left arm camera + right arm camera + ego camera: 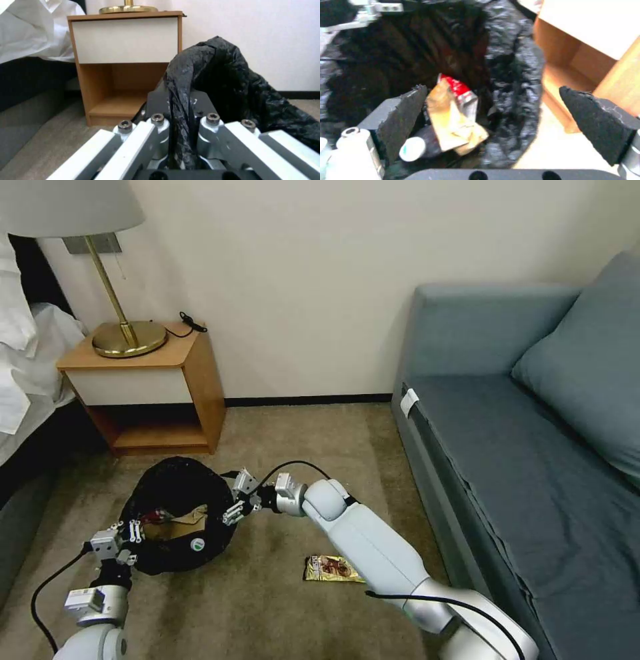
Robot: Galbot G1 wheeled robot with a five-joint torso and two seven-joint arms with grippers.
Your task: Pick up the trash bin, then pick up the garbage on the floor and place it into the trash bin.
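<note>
The trash bin (175, 481), lined with a crinkled black bag, is tilted near the nightstand. My left gripper (128, 533) is shut on its near rim; the left wrist view shows the black plastic (186, 82) pinched in the left gripper (180, 105). My right gripper (240, 497) hangs open over the bin's right rim, its pads (405, 113) spread with nothing between them. Inside the bin lie a crumpled brown paper bag (453, 125), a red snack bag (458, 88) and a bottle (411, 149). A yellow-brown snack wrapper (333, 568) lies on the floor (267, 593) beside my right forearm.
A wooden nightstand (153, 380) with a brass lamp (127, 337) stands just behind the bin. A bed (27, 373) with white linen is at the left, and a grey-blue sofa (520, 447) fills the right side. Open carpet lies between them.
</note>
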